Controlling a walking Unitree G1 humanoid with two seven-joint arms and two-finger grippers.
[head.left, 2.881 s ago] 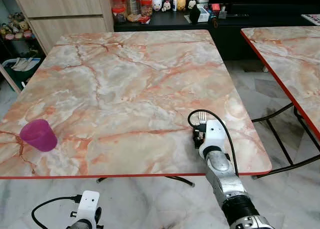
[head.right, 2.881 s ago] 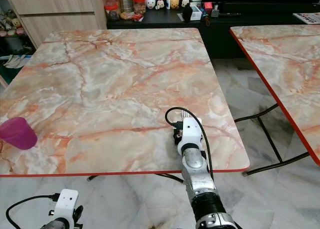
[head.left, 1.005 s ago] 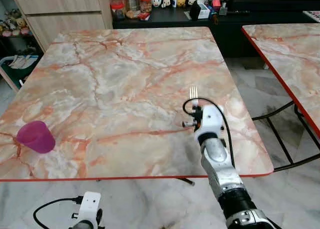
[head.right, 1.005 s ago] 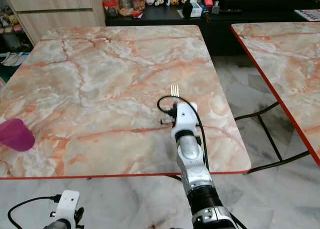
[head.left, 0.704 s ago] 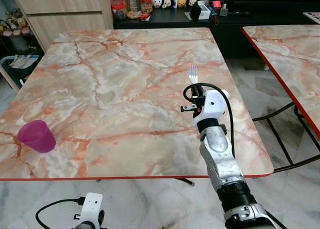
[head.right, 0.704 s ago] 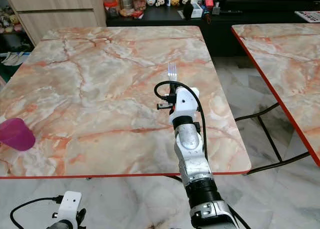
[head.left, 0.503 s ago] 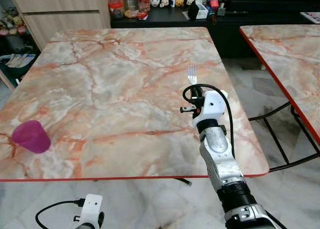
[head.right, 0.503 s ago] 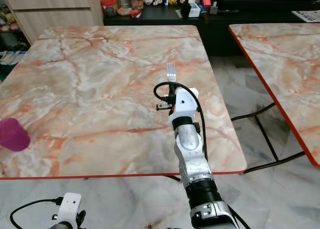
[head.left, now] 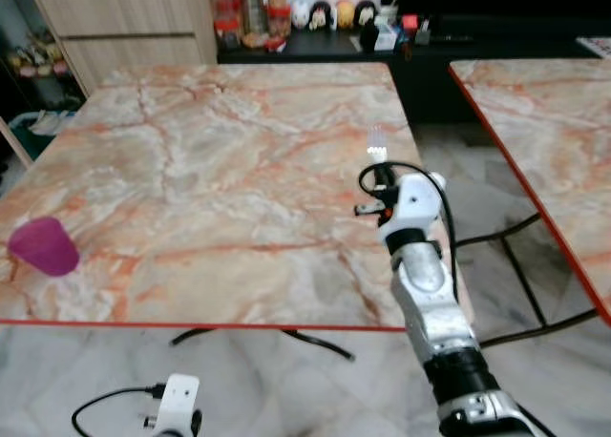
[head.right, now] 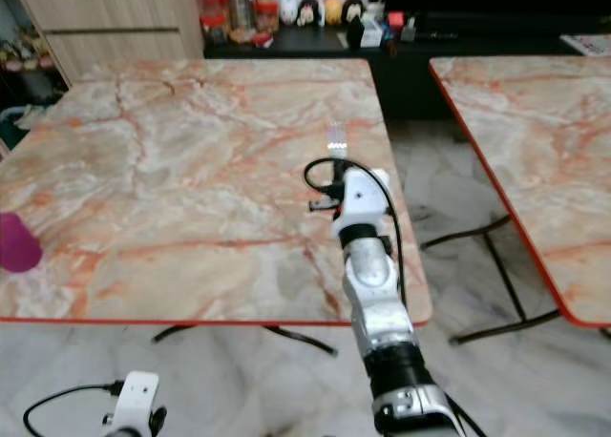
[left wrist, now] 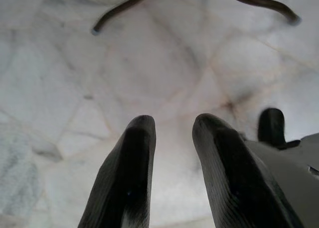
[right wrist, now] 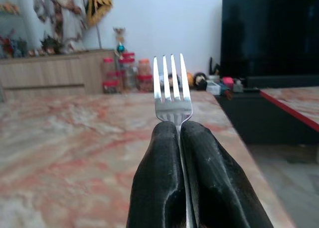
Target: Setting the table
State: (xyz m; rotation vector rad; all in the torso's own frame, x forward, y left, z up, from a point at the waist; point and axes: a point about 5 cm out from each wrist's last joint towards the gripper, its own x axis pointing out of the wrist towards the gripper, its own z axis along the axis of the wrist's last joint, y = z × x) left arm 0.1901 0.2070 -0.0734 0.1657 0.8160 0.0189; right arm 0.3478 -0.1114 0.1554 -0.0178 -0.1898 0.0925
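Note:
My right gripper [head.left: 378,175] is shut on a silver fork [head.left: 376,145] and holds it above the right part of the marble table [head.left: 220,170], tines pointing away from me. In the right wrist view the fork [right wrist: 172,91] sticks out from between the two black fingers [right wrist: 162,178]. A purple cup [head.left: 43,246] stands at the table's near left edge. My left gripper [left wrist: 172,133] hangs low over the floor, its fingers apart and holding nothing.
A second marble table [head.left: 544,132] stands to the right across a floor gap. Behind are a wooden drawer cabinet [head.left: 124,22] and a dark sideboard [head.left: 382,41] with jars and small figures. Curved black table legs [head.left: 286,337] reach under the near edge.
The camera has pulled back and shifted, so the table sits further off. The right gripper still holds the fork but has raised it well above the table.

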